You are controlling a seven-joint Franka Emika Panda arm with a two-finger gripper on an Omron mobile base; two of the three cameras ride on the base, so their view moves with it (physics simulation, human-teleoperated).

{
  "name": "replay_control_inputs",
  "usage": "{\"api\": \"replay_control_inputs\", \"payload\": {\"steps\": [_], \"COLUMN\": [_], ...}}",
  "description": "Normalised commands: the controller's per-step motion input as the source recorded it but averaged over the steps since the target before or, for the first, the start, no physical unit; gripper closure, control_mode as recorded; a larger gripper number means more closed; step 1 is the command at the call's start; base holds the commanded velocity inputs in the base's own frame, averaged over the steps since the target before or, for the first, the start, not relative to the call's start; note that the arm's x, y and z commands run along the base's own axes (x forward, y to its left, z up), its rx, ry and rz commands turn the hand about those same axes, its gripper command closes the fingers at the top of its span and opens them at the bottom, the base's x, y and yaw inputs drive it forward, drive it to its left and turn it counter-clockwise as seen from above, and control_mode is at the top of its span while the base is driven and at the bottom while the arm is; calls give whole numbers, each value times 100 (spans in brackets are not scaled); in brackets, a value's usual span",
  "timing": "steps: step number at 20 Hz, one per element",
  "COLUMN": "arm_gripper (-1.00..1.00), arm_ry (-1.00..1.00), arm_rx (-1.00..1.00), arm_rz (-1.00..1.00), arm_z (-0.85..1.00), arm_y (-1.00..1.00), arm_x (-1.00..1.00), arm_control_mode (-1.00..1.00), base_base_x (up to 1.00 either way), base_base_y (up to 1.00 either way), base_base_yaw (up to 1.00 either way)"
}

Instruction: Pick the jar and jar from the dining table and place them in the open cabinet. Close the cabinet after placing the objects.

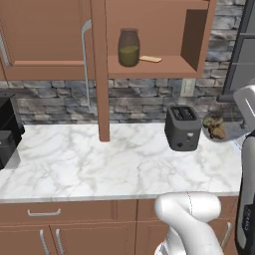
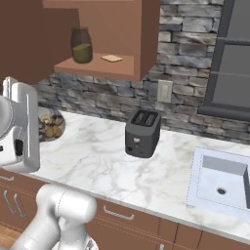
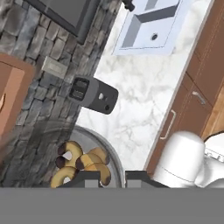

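The taller jar [image 1: 129,47] [image 2: 81,45] with olive-green filling stands on the lower shelf [image 1: 164,67] of the open reddish-brown cabinet. The cabinet's door [image 1: 99,74] swings out edge-on towards me. The shorter jar with brown chunks [image 1: 215,127] [image 2: 49,126] [image 3: 83,164] hangs above the marble counter, below and to the right of the shelf. My gripper [image 3: 113,178] is shut on it, a finger tip on each side. The dining table is out of view.
A dark toaster [image 1: 183,128] [image 2: 142,132] stands on the counter under the cabinet. A small tan flat piece [image 1: 150,59] lies on the shelf beside the green jar. There is a sink [image 2: 222,183] at the right and a black appliance [image 1: 7,132] at the left.
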Motion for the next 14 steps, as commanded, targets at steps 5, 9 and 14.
{"api": "replay_control_inputs", "payload": {"steps": [5,9,14], "arm_gripper": [100,100,100], "arm_ry": [-15,-22,-21], "arm_rx": [6,1,3], "arm_rz": [-17,-23,-18], "arm_z": [1,0,6], "arm_y": [5,8,16], "arm_x": [16,31,26], "arm_control_mode": [-100,-100,-100], "base_base_x": [0,0,0], "base_base_y": [0,0,0], "base_base_yaw": [0,0,0]}}
